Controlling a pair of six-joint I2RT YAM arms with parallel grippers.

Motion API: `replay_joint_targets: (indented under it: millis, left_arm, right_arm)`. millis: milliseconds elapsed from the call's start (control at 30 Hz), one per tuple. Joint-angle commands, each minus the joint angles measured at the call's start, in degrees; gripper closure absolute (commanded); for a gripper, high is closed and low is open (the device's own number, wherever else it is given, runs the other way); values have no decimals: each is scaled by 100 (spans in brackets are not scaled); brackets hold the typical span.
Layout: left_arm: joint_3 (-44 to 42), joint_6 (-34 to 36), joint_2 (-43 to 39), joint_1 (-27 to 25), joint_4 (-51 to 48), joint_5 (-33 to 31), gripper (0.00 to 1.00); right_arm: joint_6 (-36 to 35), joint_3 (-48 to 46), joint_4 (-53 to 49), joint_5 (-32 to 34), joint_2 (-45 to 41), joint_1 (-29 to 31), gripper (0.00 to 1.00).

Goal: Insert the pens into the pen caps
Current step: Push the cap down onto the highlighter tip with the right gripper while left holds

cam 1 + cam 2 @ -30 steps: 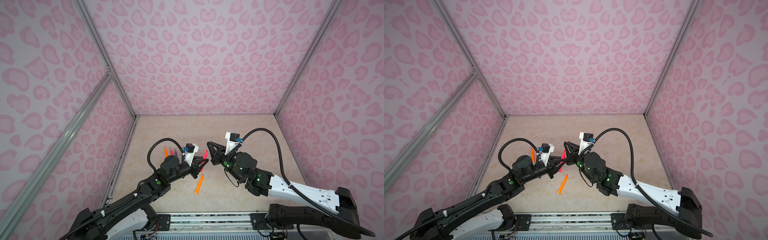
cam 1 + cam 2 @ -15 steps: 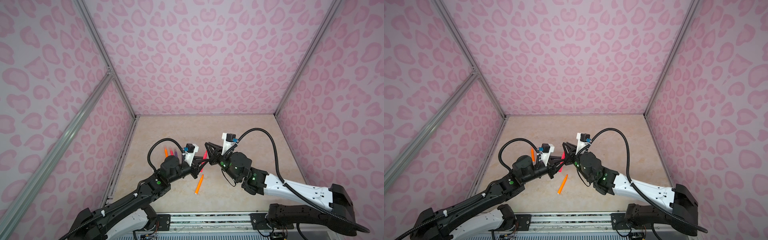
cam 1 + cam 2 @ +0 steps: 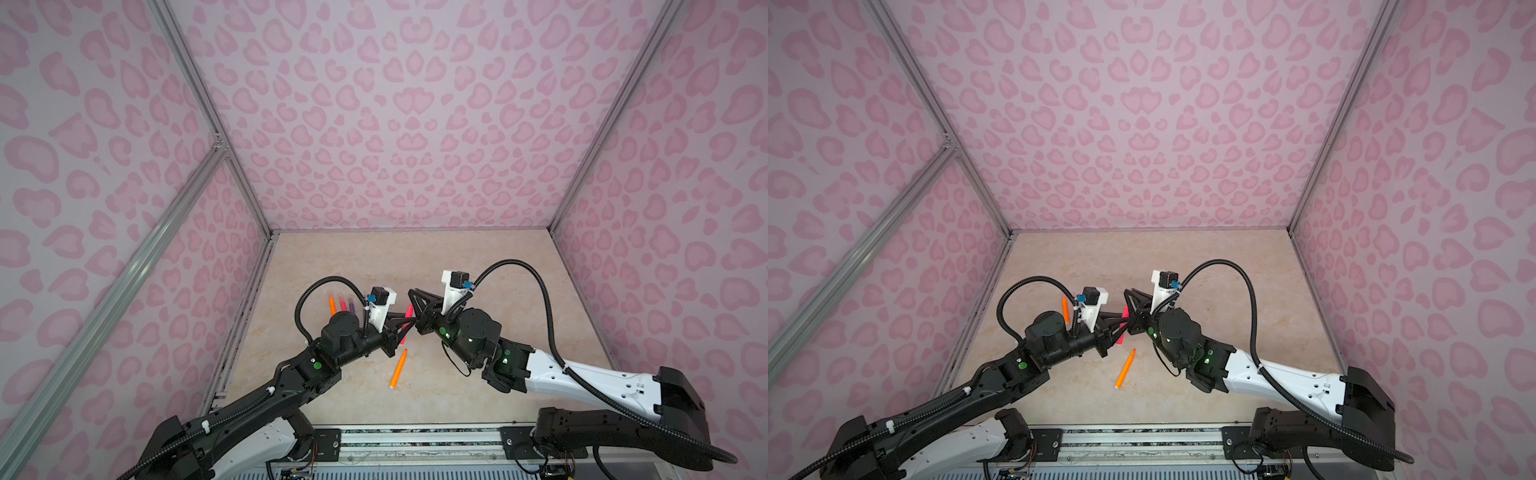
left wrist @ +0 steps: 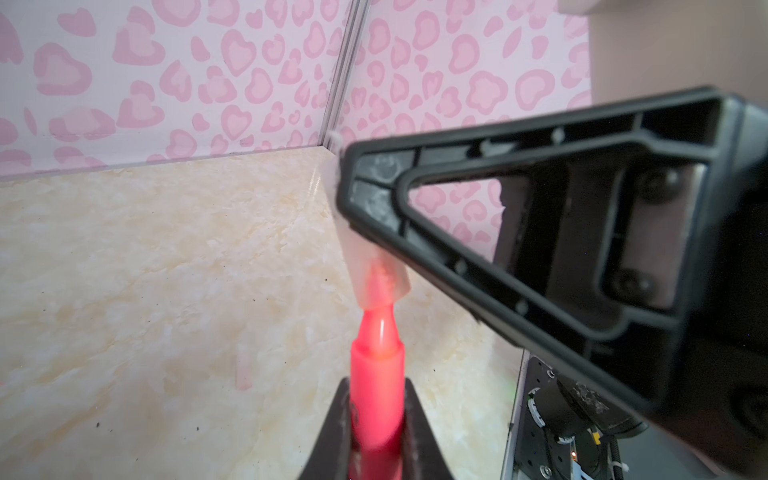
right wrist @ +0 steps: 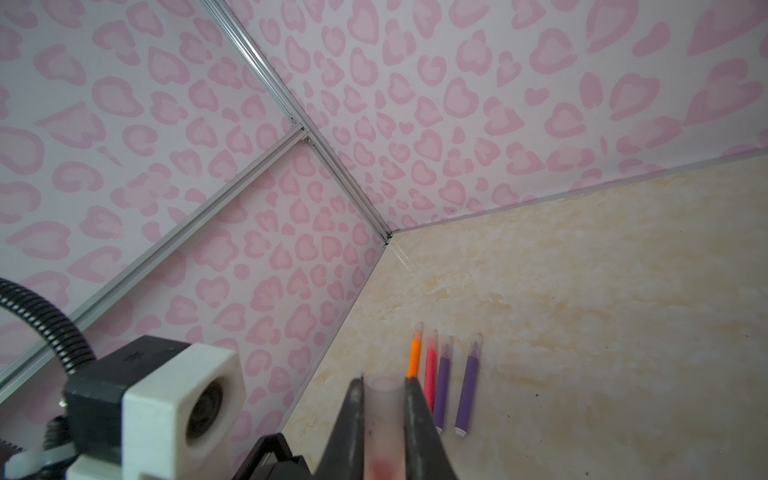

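Translucent plastic meets pink at the centre. The short pink marker pen with a pointed tip [image 4: 376, 386] has its nib just inside the mouth of the small clear tube-shaped pen cap [image 4: 376, 274]. The wider coloured shoulder is outside, so I judge this pair to be mid-insertion and not seated. The left gripper [image 3: 409, 323] has its jaws pinching the pink barrel. The right gripper [image 5: 383, 388] has its jaws pressed onto the cap from both sides. Pen and cap are held above the beige marbled counter [image 3: 478, 270], near its middle.

Done, as far as shows: a row of four capped pens [image 5: 444, 386], orange, pink and two purple, lies side by side towards the left wall. Each has a clear cap over its tip.

Left to do: one bare orange marker pen [image 3: 398, 369] lies alone on the counter, just in front of the grippers. A faint pale tube [image 4: 243, 370] on the counter may be its cap, but it is too dim to be sure.

Both arms reach inward from the near edge with elbows bent and wrists lifted. The two grippers meet nearly tip to tip at the centre.
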Motion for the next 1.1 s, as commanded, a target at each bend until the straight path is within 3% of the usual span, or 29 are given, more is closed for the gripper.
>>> replay_joint_targets:
  millis: [0,233,833,967,1067]
  left_arm:
    - [0,-33,-66,2,285,-55,97]
    - [-39,-101,-145,2,359,-14,97]
    - [-92,-176,-304,3,436,201,97]
    - [-120,-122,-365,5,390,70,97]
    - [-100,-77,-358,8,344,74,97]
  right_arm:
    - [27,-73,105,94,26,19,100]
    - [-29,-431,794,-252,67,154,100]
    - [46,-1314,2852,-358,358,643,100]
    - [-13,-1023,2281,-224,312,667,86]
    - [-74,-932,1816,40,82,663,68]
